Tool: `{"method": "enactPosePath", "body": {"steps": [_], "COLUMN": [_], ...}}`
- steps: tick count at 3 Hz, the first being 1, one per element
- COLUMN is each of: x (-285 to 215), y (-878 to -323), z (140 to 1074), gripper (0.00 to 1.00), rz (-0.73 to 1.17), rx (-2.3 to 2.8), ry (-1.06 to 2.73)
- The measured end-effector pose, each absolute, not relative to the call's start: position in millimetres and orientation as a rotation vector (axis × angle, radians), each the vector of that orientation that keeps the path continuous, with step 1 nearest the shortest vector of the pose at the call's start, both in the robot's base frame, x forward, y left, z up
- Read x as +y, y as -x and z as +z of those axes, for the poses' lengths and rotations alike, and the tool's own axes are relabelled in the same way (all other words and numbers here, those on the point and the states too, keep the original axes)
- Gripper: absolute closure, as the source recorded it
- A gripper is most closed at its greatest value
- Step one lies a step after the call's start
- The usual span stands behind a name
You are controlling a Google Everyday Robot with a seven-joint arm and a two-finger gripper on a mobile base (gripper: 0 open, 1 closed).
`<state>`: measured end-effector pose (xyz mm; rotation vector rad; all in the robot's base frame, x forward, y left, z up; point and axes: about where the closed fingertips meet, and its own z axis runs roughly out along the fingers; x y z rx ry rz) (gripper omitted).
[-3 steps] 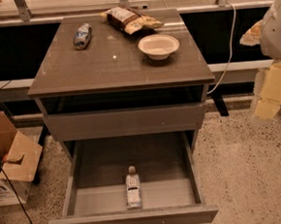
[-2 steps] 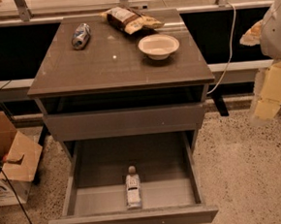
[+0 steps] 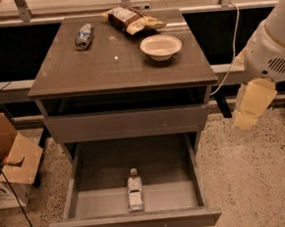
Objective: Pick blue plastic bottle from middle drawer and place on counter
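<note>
The blue plastic bottle (image 3: 135, 192), slim with a white cap and a pale label, lies on the floor of the middle drawer (image 3: 135, 223), cap pointing to the back. The drawer is pulled fully out. The counter (image 3: 109, 64) is the glossy dark top of the cabinet. My gripper (image 3: 246, 119) hangs at the right of the cabinet, about level with the closed drawer front. It is apart from the drawer and the bottle and holds nothing.
On the counter lie a blue and silver drink can, a snack bag (image 3: 132, 20) and a white bowl (image 3: 161, 46). A cardboard box (image 3: 13, 165) sits on the floor at the left. A cable (image 3: 235, 34) hangs behind the counter's right side.
</note>
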<state>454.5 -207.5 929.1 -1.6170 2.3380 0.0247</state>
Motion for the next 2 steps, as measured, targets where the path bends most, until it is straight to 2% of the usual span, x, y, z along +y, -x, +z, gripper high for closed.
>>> {"method": "enactPosePath", "body": {"steps": [2], "x": [-208.5], "y": [-479.2], "z": [846.9], "gripper": [0.00], "rz": [0.100], "rx": [2.500], "ry": [1.520]}}
